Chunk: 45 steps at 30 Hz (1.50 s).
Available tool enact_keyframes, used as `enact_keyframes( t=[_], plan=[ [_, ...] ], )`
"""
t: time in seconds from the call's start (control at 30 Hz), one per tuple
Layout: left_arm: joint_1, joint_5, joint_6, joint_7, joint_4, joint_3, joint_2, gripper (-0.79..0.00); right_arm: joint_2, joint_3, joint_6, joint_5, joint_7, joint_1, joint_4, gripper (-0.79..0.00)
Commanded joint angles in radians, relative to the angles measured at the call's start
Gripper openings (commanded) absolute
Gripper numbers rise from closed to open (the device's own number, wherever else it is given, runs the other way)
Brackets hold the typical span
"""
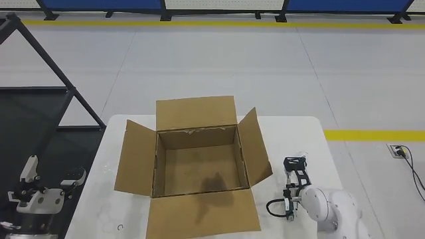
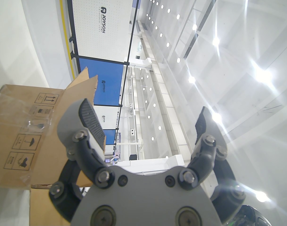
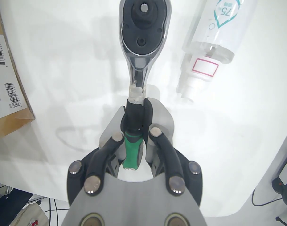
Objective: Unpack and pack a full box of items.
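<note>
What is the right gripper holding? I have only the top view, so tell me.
Observer: A ratchet wrench. The right gripper has its fingers shut on the wrench's black-and-green handle, and the chrome head sticks out ahead of them.
Operator: Now report the left gripper's state.
Observer: The left gripper has its fingers spread wide open with nothing between them. It sits out past the left edge of the table.
</note>
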Motion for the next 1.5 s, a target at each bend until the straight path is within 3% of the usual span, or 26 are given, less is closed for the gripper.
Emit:
enact_keyframes(
  t=[0.0, 0.33, 0.5, 0.53, 0.63, 0.67, 0.7, 0.87, 1.03, 1.3, 1.47],
  plan=[
    [0.000, 0.000, 0.000, 0.000, 0.000, 0.000, 0.000, 0.000, 0.001, -0.004, 0.001, 0.002, 0.000, 0.003, 0.008, -0.548],
    [0.000, 0.000, 0.000, 0.000, 0.000, 0.000, 0.000, 0.000, 0.008, 0.003, 0.003, 0.031, -0.016, -0.010, -0.022, -0.536],
    [0.000, 0.000, 0.000, 0.000, 0.000, 0.000, 0.000, 0.000, 0.013, 0.024, -0.002, 0.071, -0.044, -0.079, -0.170, -0.449],
    [0.000, 0.000, 0.000, 0.000, 0.000, 0.000, 0.000, 0.000, 0.013, 0.032, -0.002, 0.087, -0.053, -0.097, -0.208, -0.419],
    [0.000, 0.000, 0.000, 0.000, 0.000, 0.000, 0.000, 0.000, 0.015, 0.051, -0.006, 0.142, -0.094, -0.152, -0.322, -0.157],
    [0.000, 0.000, 0.000, 0.000, 0.000, 0.000, 0.000, 0.000, 0.015, 0.056, -0.008, 0.167, -0.110, -0.169, -0.356, -0.022],
    [0.000, 0.000, 0.000, 0.000, 0.000, 0.000, 0.000, 0.000, 0.015, 0.061, -0.009, 0.187, -0.128, -0.184, -0.387, 0.000],
    [0.000, -0.001, -0.003, -0.009, 0.005, -0.013, 0.001, 0.000, 0.015, 0.058, -0.034, 0.291, -0.218, -0.235, -0.480, 0.000],
    [0.041, 0.052, -0.027, -0.188, 0.021, -0.051, 0.011, 0.000, 0.017, 0.059, -0.046, 0.363, -0.292, -0.249, -0.498, 0.000],
    [0.114, 0.190, -0.071, -0.450, 0.050, -0.056, 0.027, 0.000, 0.029, 0.049, -0.104, 0.387, -0.243, -0.222, -0.460, 0.000],
    [0.128, 0.272, -0.095, -0.489, 0.055, -0.054, 0.034, 0.000, 0.035, 0.048, -0.105, 0.385, -0.256, -0.226, -0.460, 0.000]
  ],
)
